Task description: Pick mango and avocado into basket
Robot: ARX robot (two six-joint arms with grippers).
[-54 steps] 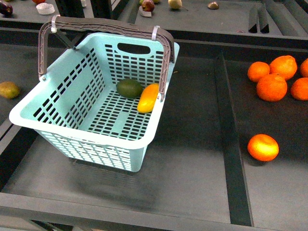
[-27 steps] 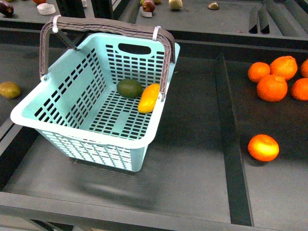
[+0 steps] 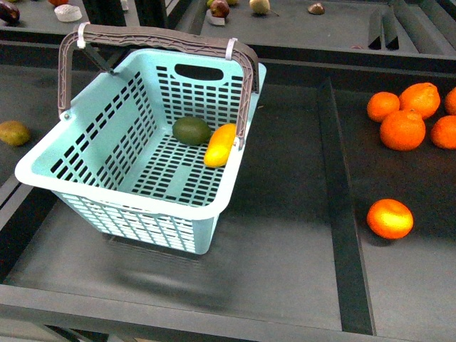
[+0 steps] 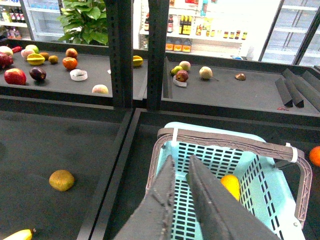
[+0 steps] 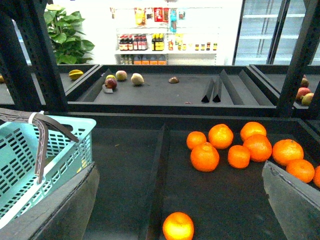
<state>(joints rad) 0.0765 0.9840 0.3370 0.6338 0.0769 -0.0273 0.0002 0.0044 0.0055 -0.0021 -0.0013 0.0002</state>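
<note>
The turquoise basket (image 3: 127, 202) stands left of centre on the dark shelf with its brown-grey handle (image 3: 164, 35) raised. On its floor the dark green avocado (image 3: 192, 130) lies right beside the yellow mango (image 3: 219, 144). Neither arm shows in the front view. In the left wrist view my left gripper (image 4: 180, 161) is shut and empty above the basket (image 4: 260, 185). Its fingers (image 4: 210, 205) hide the avocado, and the mango (image 4: 230, 186) shows beside them. In the right wrist view my right gripper (image 5: 180, 170) is wide open and empty over the shelf, with the basket (image 5: 30, 150) off to one side.
Several oranges (image 3: 402, 128) lie in the right bay, with one orange (image 3: 389, 218) apart and nearer. A raised divider rail (image 3: 342, 199) separates that bay from the basket's. A brownish fruit (image 3: 13, 132) sits at the far left. The back shelf (image 3: 285, 28) holds small fruits.
The basket has not moved on the shelf. The avocado and mango lie inside it as before.
</note>
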